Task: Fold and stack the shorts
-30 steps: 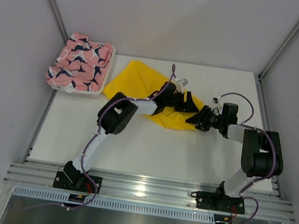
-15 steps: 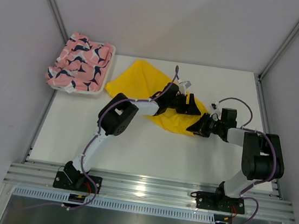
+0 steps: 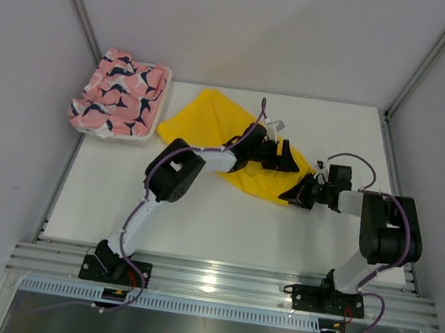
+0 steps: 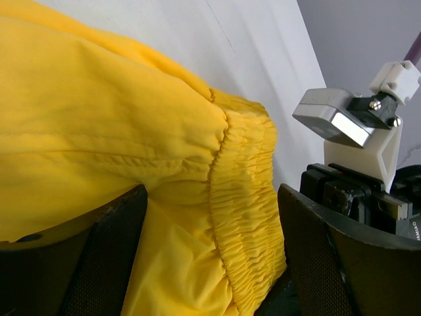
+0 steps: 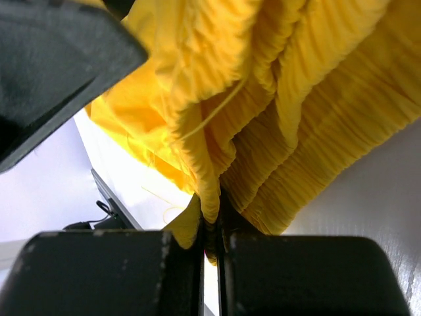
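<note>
The yellow shorts (image 3: 208, 120) lie spread on the white table, with their gathered waistband (image 4: 247, 197) toward the right. My left gripper (image 3: 285, 156) rests over their right part and is open. Its fingers (image 4: 329, 263) stand wide either side of the waistband without pinching it. My right gripper (image 3: 294, 195) is at the near-right corner of the yellow shorts, shut on a fold of the waistband edge (image 5: 212, 197). The pink whale-print shorts (image 3: 118, 93) lie heaped in the basket at the back left.
The white mesh basket (image 3: 162, 102) sits at the table's back left corner, against the left wall. Metal frame posts and grey walls close in the back and both sides. The right arm's wrist block (image 4: 348, 122) is close beside the left fingers.
My right gripper has moved down and slightly nearer to the corner of the yellow shorts and shut on the cloth. The left gripper has opened slightly wider in place.
</note>
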